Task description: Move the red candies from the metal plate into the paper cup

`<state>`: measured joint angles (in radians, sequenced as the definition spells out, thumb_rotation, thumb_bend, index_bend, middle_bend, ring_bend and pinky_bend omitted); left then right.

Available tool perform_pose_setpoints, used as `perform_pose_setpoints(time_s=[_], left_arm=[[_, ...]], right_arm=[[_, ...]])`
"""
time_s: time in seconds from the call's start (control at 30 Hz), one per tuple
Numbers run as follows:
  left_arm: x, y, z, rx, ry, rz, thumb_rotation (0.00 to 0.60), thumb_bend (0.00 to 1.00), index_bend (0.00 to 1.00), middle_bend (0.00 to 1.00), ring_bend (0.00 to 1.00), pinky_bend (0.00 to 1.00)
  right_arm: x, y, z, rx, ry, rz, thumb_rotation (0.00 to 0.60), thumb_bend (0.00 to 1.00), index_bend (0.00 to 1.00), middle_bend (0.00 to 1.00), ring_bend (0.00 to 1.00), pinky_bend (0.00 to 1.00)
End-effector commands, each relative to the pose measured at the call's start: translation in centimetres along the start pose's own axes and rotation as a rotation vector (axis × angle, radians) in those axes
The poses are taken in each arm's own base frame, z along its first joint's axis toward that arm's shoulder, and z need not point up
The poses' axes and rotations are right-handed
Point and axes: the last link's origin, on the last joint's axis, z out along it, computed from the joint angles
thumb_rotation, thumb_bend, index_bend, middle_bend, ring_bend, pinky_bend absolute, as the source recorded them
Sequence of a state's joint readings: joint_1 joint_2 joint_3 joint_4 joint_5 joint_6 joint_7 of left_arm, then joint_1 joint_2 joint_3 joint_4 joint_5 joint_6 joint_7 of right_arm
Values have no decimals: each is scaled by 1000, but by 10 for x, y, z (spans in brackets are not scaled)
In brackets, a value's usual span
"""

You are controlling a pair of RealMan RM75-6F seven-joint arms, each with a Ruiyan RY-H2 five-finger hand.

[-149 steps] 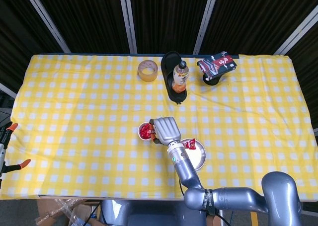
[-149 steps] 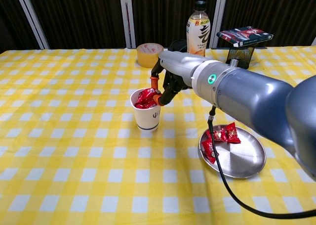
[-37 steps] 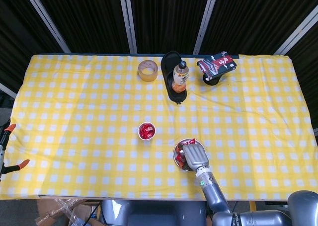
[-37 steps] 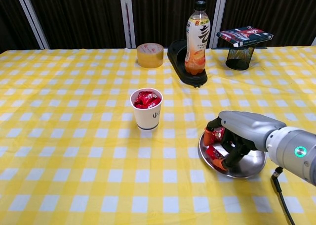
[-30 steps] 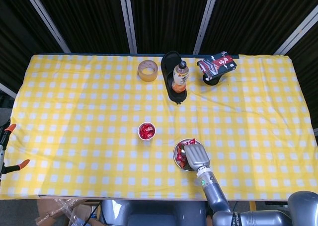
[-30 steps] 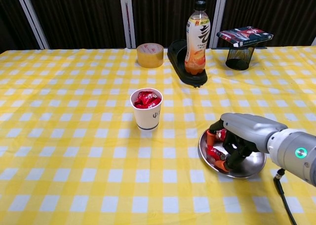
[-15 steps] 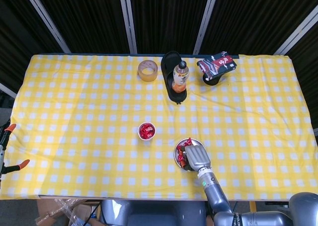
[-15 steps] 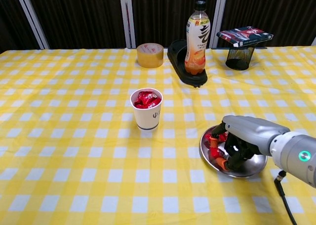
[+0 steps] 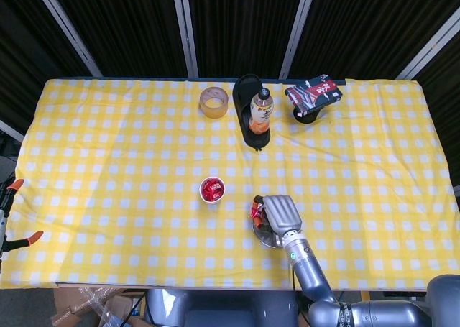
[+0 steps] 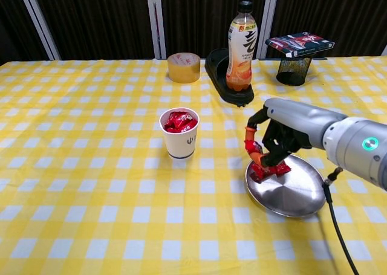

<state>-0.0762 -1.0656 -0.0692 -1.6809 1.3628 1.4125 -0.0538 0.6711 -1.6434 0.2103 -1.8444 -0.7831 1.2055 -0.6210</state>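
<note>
My right hand (image 10: pixel 279 137) hangs just above the left rim of the metal plate (image 10: pixel 293 195) and grips one red candy (image 10: pixel 266 168). Red candies still lie in the plate in the chest view. In the head view the hand (image 9: pixel 280 213) covers most of the plate (image 9: pixel 261 233), and the held candy peeks out at its left. The white paper cup (image 10: pixel 179 139) stands to the left of the hand, apart from it, filled with red candies (image 10: pixel 179 120); the head view shows the cup (image 9: pixel 211 190) from above. The left hand shows at the far left edge of the head view.
At the back stand a drink bottle (image 10: pixel 242 45) on a black tray (image 10: pixel 225 87), a tape roll (image 10: pixel 184 67) and a black mesh holder (image 10: pixel 294 71) with a dark packet on top. The yellow checked cloth covers the whole table.
The right hand closed on a candy in the plate, then rose and shifted slightly left with it. The plate still holds red candies.
</note>
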Motion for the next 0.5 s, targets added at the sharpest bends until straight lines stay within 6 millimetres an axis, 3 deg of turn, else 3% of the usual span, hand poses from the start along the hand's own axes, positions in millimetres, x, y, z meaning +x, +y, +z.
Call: perform_pose_setpoints(time_s=[0.03, 0.5], left_arm=[[0, 0, 0, 2, -2, -2, 600, 46, 0, 0, 0, 0], [1, -1, 2, 11, -14, -20, 600, 47, 0, 0, 0, 0]], right_arm=[[7, -10, 4, 23, 19, 1, 600, 503, 565, 886, 902, 897], [15, -59, 33, 120, 50, -21, 600, 502, 565, 886, 902, 897]])
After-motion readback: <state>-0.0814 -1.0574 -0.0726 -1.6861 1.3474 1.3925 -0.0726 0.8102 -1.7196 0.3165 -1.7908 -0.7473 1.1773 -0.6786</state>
